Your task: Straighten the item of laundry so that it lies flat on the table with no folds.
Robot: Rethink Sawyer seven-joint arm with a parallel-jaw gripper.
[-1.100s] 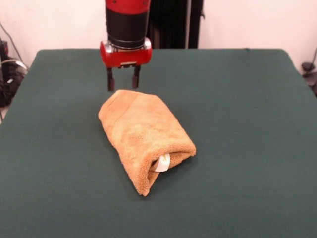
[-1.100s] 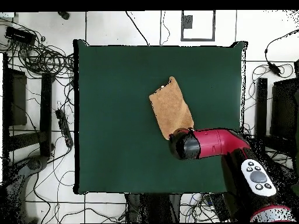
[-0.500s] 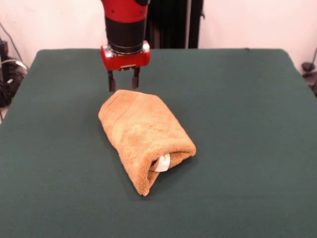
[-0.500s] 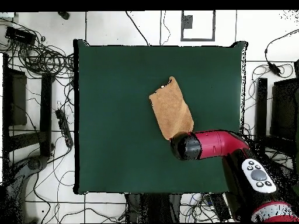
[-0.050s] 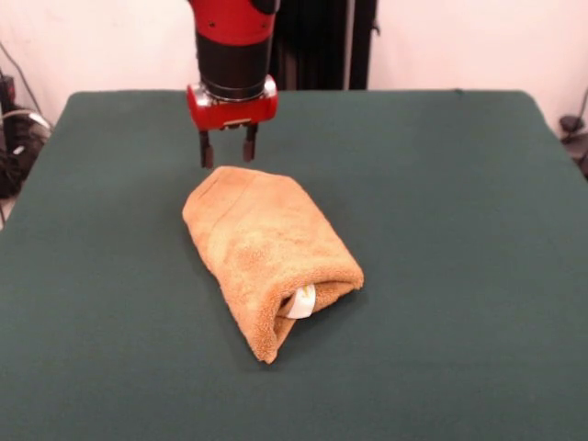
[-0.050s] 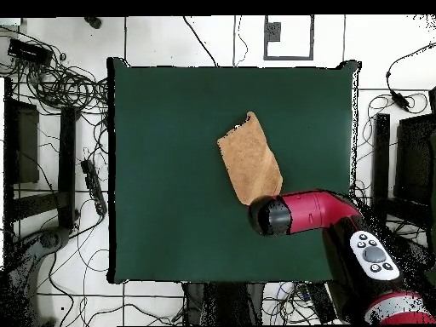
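Note:
The item of laundry (image 5: 266, 250) is a golden-tan towel folded over on itself into a thick roll on the green table (image 5: 441, 202). A white tag (image 5: 301, 303) peeks out of its near open end. In the overhead view the towel (image 6: 249, 159) lies right of the table's (image 6: 170, 170) middle. My gripper (image 5: 226, 152) hangs just above and behind the towel's far end, its two dark fingers (image 5: 207, 152) apart, open and holding nothing. From overhead the arm's red and black wrist (image 6: 272, 215) hides the fingers.
Cables (image 6: 60, 85) and dark equipment lie on the tiled floor left of the table. A black stand (image 6: 400, 162) sits off the table's right side. The arm's base with a button pad (image 6: 373, 258) is at the lower right.
The gripper has hardly moved over the towel's far end. The towel has not moved.

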